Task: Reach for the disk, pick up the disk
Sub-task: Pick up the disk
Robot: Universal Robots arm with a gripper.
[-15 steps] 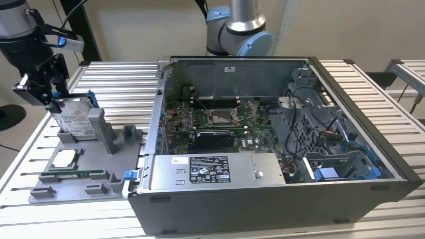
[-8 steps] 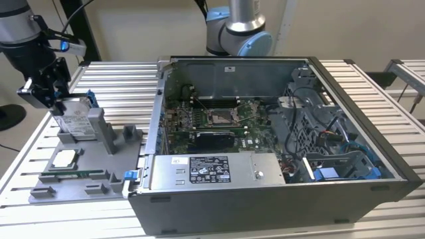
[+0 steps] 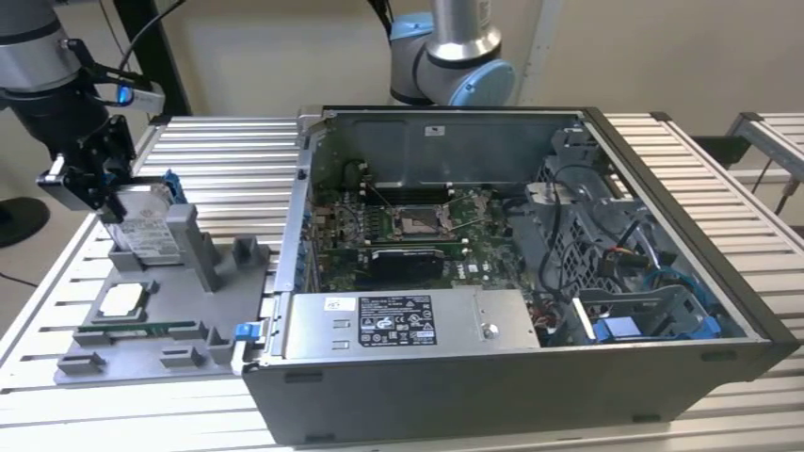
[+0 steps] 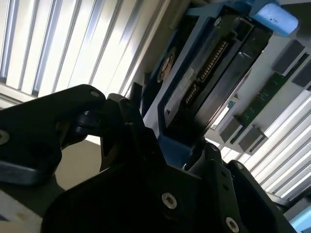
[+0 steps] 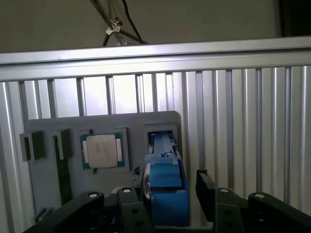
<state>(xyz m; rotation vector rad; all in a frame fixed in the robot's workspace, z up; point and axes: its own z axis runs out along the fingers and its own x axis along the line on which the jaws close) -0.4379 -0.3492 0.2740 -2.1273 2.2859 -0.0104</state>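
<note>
Gripper, black and two-fingered [image 5: 171, 191], low over a grey plastic fixture tray [image 5: 136, 126]; fingers [image 5: 208, 187] parted, clamped on nothing. Straddling the disk [image 5: 165, 184]: a flat silver metal hard drive in a blue plastic frame, standing on edge in a slot of that tray. First wrist view: one finger just beside one blue flank, contact not discernible; clear gap between the other finger and the opposite flank. Second wrist view: disk [image 4: 209, 77] seen edge-on, dark connector strip toward the camera, blue frame tab at its far end, black fingers [image 4: 138, 126] in the foreground. Exterior view: gripper [image 3: 111, 202] at the exterior view's left, down at the upper edge of the upright disk [image 3: 157, 231], white barcode label on the disk's face. Lying flat on the same tray [image 3: 207, 311], near the disk: small square silver processor chip [image 3: 122, 301] and long green memory stick [image 3: 138, 330]. Tray resting on a table of white metal slats [image 3: 226, 151]. Just beside the tray, toward the exterior view's right: large open grey metal computer case [image 3: 503, 386], green motherboard [image 3: 402, 226] exposed, grey metal box with a white sticker [image 3: 415, 325] along the near side. Behind the case: grey robot arm joint with a blue cap [image 3: 453, 56].
</note>
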